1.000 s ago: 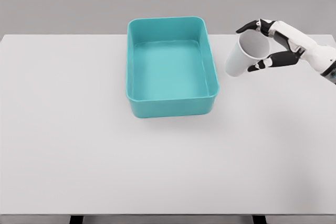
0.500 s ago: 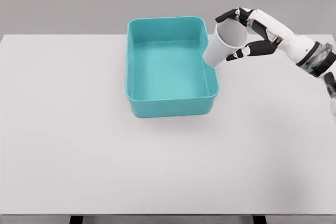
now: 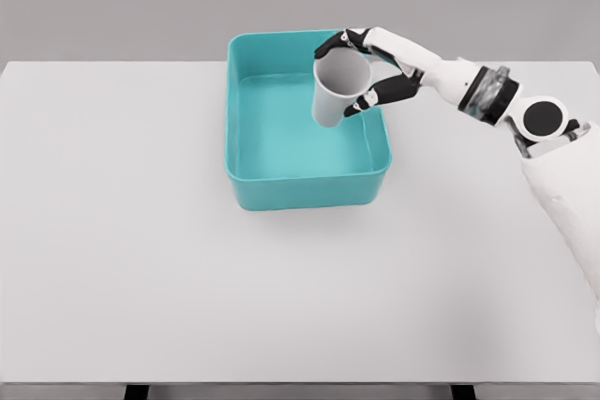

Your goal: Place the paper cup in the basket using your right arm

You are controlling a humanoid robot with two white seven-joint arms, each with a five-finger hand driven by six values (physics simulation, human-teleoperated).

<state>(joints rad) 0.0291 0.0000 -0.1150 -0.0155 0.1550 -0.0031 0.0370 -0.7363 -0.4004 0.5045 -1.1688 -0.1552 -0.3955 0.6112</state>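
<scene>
The right hand [image 3: 361, 67], fingers wrapped round the white paper cup [image 3: 337, 91], holds it tilted above the teal plastic basket [image 3: 305, 192] on the white bench [image 3: 141, 259]; released here, it may topple or bounce out.

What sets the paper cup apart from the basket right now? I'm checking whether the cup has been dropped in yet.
The paper cup is white and round; the basket is teal and rectangular. The cup is far smaller than the basket. The cup is tilted and held by the right hand over the basket's far right part, while the basket sits flat on the table. So the cup is not released yet. Both are open-topped and look empty.
</scene>
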